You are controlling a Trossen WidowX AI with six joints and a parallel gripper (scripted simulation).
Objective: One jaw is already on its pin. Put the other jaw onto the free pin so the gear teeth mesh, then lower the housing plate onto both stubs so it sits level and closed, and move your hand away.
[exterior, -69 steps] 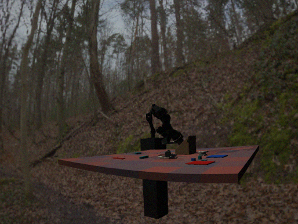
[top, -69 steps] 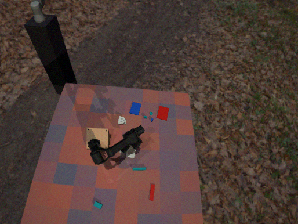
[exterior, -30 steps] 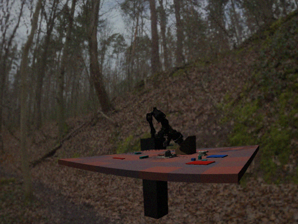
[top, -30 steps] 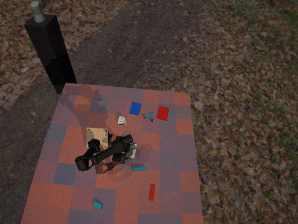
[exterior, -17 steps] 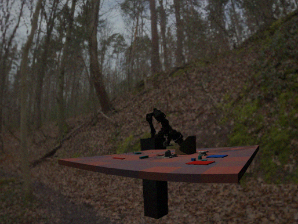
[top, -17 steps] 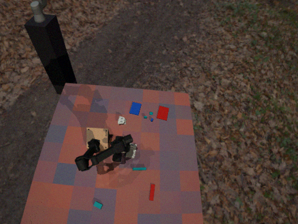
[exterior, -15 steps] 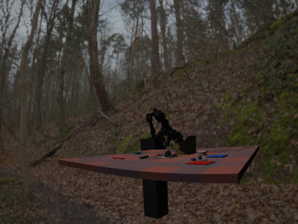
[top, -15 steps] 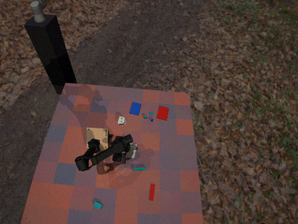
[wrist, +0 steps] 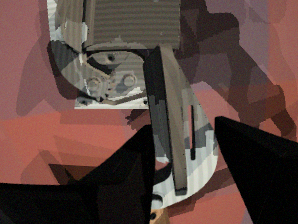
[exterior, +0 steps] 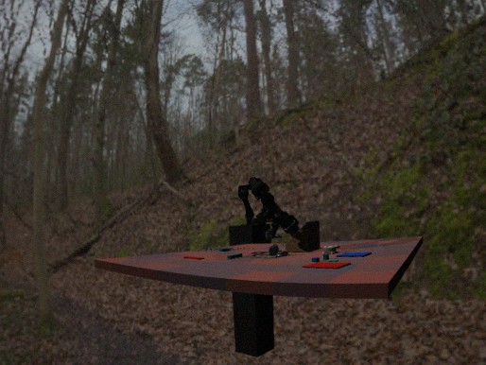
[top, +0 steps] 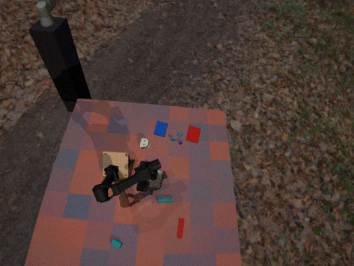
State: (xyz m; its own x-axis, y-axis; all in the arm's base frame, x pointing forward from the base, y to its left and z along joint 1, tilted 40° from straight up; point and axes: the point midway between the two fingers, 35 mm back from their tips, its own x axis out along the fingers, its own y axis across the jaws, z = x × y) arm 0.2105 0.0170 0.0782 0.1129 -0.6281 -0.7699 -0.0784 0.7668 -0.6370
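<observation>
Gripper point(wrist: 184, 128), lower wrist frame: fingers partly open, clamped on slotted pale part point(wrist: 204, 142). Gear mechanism point(wrist: 112, 86): upper left, partly shadowed.

The top view looks steeply down over the bench point(top: 203, 172) point(exterior: 265, 276); the exterior looks from farther off, nearly level with its front edge; the wrist peers closely down between fingers, sharing the arm's work spot.

matt black claw point(wrist: 184, 128), ribbed grey block point(wrist: 135, 22), smooth matt red plate point(top: 193, 134) point(exterior: 326, 266)
</observation>
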